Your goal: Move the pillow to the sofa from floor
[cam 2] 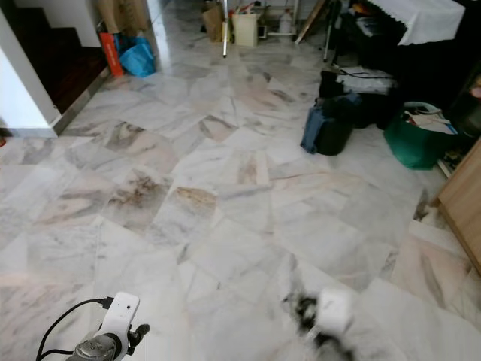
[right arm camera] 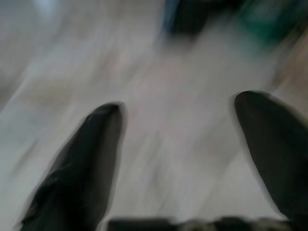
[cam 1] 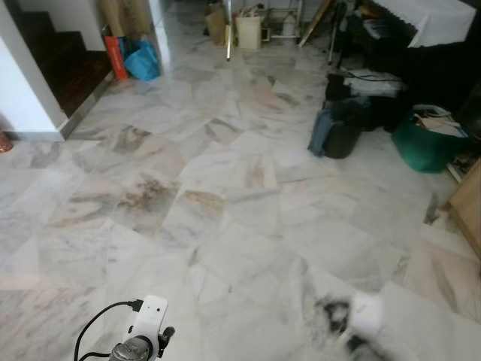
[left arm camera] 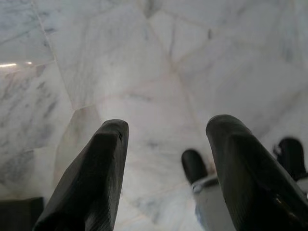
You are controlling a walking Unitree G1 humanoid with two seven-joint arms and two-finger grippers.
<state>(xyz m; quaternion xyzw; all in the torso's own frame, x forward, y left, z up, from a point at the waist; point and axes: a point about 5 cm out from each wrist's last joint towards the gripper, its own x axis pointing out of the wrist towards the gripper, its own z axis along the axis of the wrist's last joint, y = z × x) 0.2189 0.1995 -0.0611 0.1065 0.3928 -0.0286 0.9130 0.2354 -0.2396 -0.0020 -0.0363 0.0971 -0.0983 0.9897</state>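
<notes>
Bright daylight, blurred right wrist view.

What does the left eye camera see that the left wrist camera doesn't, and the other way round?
Left eye view: the wide room, with a blue bag, a green basket, dark bags and a staircase. Left wrist view: a close look along the left gripper, its two black fingers apart above the tiles. Both: the white marble floor.
</notes>
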